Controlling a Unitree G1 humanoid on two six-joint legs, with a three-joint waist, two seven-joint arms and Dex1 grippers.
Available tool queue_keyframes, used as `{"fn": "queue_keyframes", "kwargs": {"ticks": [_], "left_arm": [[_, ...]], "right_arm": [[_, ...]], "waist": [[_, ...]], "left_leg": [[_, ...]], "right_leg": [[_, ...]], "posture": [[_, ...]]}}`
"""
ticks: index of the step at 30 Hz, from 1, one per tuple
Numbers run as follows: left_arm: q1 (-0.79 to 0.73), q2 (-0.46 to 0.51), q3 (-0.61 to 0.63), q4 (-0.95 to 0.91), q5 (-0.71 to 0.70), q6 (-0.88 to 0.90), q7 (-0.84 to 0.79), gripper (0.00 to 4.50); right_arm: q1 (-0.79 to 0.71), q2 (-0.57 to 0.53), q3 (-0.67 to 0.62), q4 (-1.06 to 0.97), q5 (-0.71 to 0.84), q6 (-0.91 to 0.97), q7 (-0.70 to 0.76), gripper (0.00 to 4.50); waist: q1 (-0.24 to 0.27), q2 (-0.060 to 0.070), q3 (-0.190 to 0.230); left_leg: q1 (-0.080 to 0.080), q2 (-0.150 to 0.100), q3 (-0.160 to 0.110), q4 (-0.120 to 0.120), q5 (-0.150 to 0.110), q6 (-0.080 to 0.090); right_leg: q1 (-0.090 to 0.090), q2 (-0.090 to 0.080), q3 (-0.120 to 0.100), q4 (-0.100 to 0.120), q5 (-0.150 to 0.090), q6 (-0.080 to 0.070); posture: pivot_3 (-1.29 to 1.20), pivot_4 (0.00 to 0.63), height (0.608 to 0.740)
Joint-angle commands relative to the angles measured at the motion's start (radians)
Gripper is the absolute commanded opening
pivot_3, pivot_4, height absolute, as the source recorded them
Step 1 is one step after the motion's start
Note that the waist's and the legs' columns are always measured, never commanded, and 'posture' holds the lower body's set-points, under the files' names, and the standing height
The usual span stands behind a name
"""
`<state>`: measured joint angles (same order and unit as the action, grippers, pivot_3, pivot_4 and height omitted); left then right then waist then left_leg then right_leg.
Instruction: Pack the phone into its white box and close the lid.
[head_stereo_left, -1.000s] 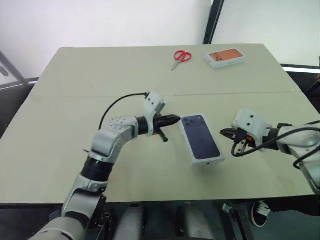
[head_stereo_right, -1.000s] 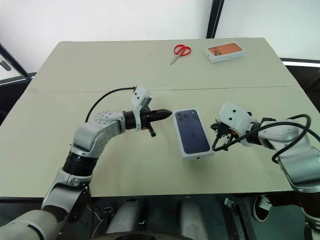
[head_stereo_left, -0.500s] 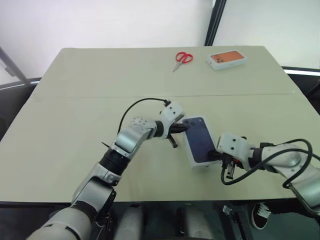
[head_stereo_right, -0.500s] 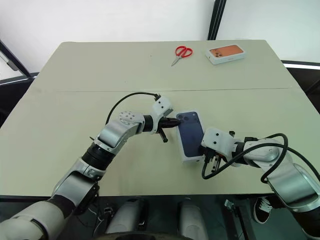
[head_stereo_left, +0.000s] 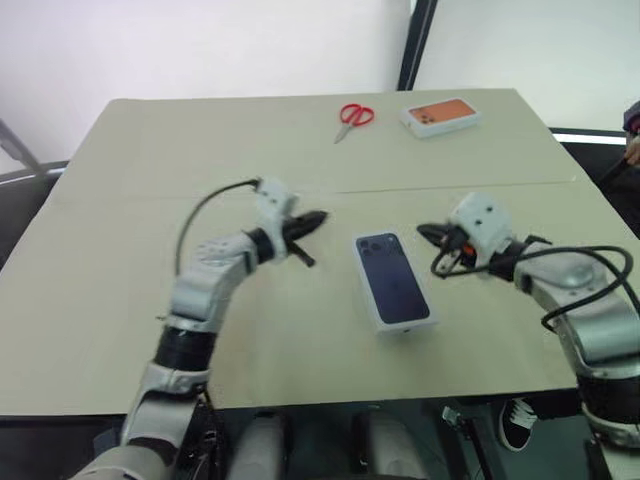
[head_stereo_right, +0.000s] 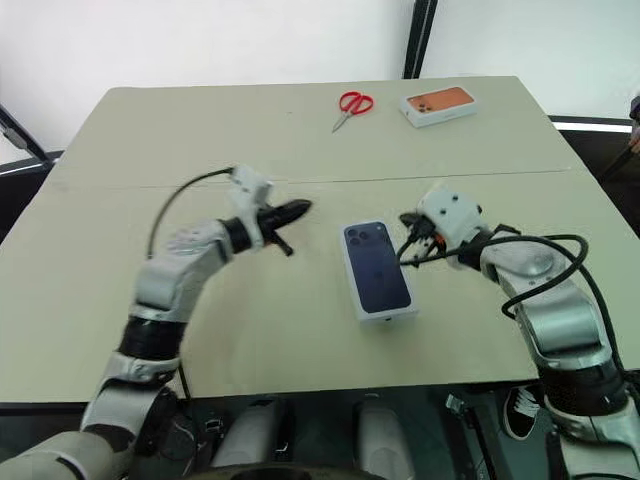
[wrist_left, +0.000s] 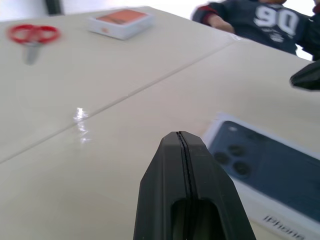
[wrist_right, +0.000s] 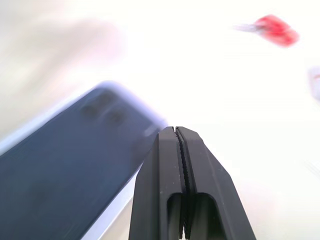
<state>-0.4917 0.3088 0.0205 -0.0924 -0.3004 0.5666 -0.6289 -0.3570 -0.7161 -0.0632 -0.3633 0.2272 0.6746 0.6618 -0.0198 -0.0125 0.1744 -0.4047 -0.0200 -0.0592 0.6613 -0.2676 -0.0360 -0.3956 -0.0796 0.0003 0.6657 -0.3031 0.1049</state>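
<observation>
The lid (head_stereo_left: 392, 280), white with a dark blue phone picture on top, lies flat on the table's middle, covering the white box beneath it. The phone itself is hidden. My left gripper (head_stereo_left: 318, 217) is shut and hovers to the left of the lid, a short gap away, pointing toward it. My right gripper (head_stereo_left: 422, 231) is shut too, just off the lid's far right corner. The left wrist view shows the shut fingertips (wrist_left: 178, 137) with the lid (wrist_left: 270, 170) beyond them. In the right wrist view the lid (wrist_right: 65, 165) lies past the shut fingertips (wrist_right: 174, 132).
Red scissors (head_stereo_left: 353, 115) and a white box printed with an orange phone (head_stereo_left: 440, 114) lie at the table's far side. A person in a dark top (wrist_left: 265, 25) is beyond the table's right edge.
Half a second ago both grippers pressed against the lid's two sides. Both have since drawn away, the left to the left and the right mostly toward the table's far side. The box lies at about the same slant.
</observation>
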Motion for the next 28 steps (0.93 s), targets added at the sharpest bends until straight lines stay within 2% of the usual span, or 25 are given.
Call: {"fn": "queue_keyframes", "kwargs": {"ticks": [1, 4, 6, 8, 12, 18, 28], "left_arm": [[0.101, 0.107, 0.137, -0.084, -0.025, -0.027, -0.005, 0.00], [0.172, 0.156, 0.195, -0.117, -0.049, -0.031, -0.005, 0.00], [0.246, 0.190, 0.286, -0.144, -0.086, -0.025, -0.015, 0.00], [0.277, 0.193, 0.307, -0.177, -0.106, -0.011, 0.006, 0.00], [0.432, 0.239, 0.375, -0.225, -0.088, -0.030, 0.014, 0.00], [0.460, 0.225, 0.364, -0.290, -0.109, -0.005, 0.072, 0.00], [0.507, 0.212, 0.356, -0.340, -0.118, -0.008, 0.134, 0.00]], "right_arm": [[-0.041, 0.025, -0.055, 0.066, 0.053, -0.030, 0.012, 0.05], [-0.067, 0.037, -0.074, 0.119, 0.077, -0.059, 0.027, 0.05], [-0.105, 0.059, -0.080, 0.162, 0.101, -0.057, 0.028, 0.05], [-0.127, 0.053, -0.093, 0.212, 0.114, -0.069, 0.043, 0.05], [-0.143, 0.032, -0.045, 0.288, 0.097, -0.127, 0.110, 0.05], [-0.158, 0.014, -0.047, 0.401, 0.088, -0.198, 0.171, 0.05], [-0.205, 0.039, 0.004, 0.460, 0.071, -0.221, 0.193, 0.05]], "waist": [[0.004, 0.001, 0.000], [0.027, 0.001, 0.001], [0.027, 0.001, 0.001], [0.029, 0.001, 0.001], [0.026, 0.002, 0.001], [0.028, 0.002, 0.001], [0.008, 0.002, 0.001]], "left_leg": [[0.000, 0.000, 0.000, 0.000, 0.000, 0.000], [-0.001, -0.001, -0.001, 0.001, 0.000, 0.001], [-0.001, -0.002, 0.000, 0.002, -0.001, 0.001], [-0.001, -0.002, 0.000, 0.002, -0.001, 0.001], [-0.001, -0.002, 0.000, 0.001, -0.001, 0.001], [-0.001, -0.001, 0.000, 0.001, -0.001, 0.001], [-0.001, 0.000, 0.000, 0.001, -0.001, 0.001]], "right_leg": [[0.000, 0.000, 0.000, 0.000, 0.000, 0.000], [0.001, -0.002, -0.001, -0.001, 0.000, 0.000], [0.002, -0.003, -0.001, -0.001, 0.000, 0.000], [0.002, -0.003, 0.000, -0.002, 0.000, 0.000], [0.001, -0.003, 0.000, -0.002, 0.000, 0.000], [0.002, -0.003, -0.001, -0.001, 0.000, 0.000], [0.001, -0.002, 0.000, -0.001, 0.000, 0.000]], "posture": [[0.00, 0.150, 0.740], [0.00, 0.150, 0.740], [0.00, 0.150, 0.740], [0.00, 0.150, 0.740], [0.00, 0.150, 0.740], [0.00, 0.150, 0.740], [0.00, 0.150, 0.740]]}}
